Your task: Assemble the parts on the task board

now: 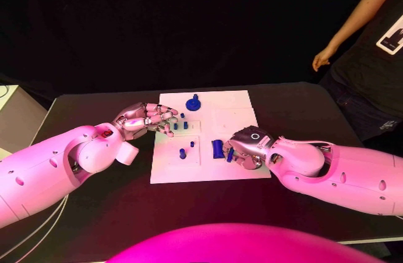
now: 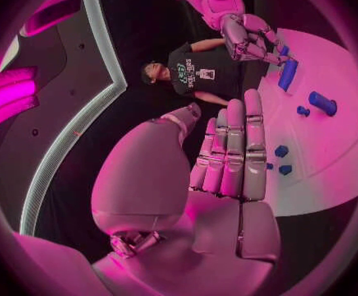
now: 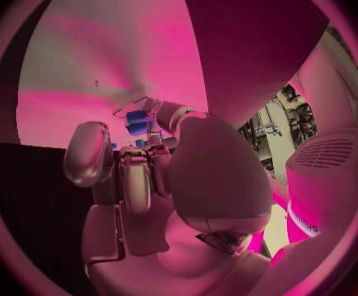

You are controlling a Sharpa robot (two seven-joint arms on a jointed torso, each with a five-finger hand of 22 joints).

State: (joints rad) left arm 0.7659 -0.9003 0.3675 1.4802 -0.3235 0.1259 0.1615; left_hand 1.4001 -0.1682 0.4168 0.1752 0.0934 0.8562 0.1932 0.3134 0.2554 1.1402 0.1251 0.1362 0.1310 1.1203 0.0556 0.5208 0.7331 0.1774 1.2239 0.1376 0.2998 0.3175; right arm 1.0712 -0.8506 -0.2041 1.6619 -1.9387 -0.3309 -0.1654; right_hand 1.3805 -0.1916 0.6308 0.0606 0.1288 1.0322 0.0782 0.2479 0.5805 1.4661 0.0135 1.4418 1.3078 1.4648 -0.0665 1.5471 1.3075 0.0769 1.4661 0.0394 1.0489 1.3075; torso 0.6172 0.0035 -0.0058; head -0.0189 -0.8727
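The white task board (image 1: 239, 109) lies in the middle of the black table. My left hand (image 1: 149, 118) hovers over the board's left edge with its fingers (image 2: 232, 148) held straight and side by side, holding nothing. Just past its fingertips are small blue parts (image 1: 180, 125). A blue round part with a peg (image 1: 194, 104) stands near the far edge. A blue cylinder (image 1: 218, 148) lies on the board near its front. My right hand (image 1: 248, 146) is right beside the cylinder and pinches a small blue part (image 3: 138, 122) at its fingertips.
Two more small blue parts (image 1: 182, 153) (image 1: 192, 144) sit on the board's left half. A white box (image 1: 17, 114) stands at the table's left edge. A person (image 1: 370, 48) stands beyond the far right corner, touching nothing.
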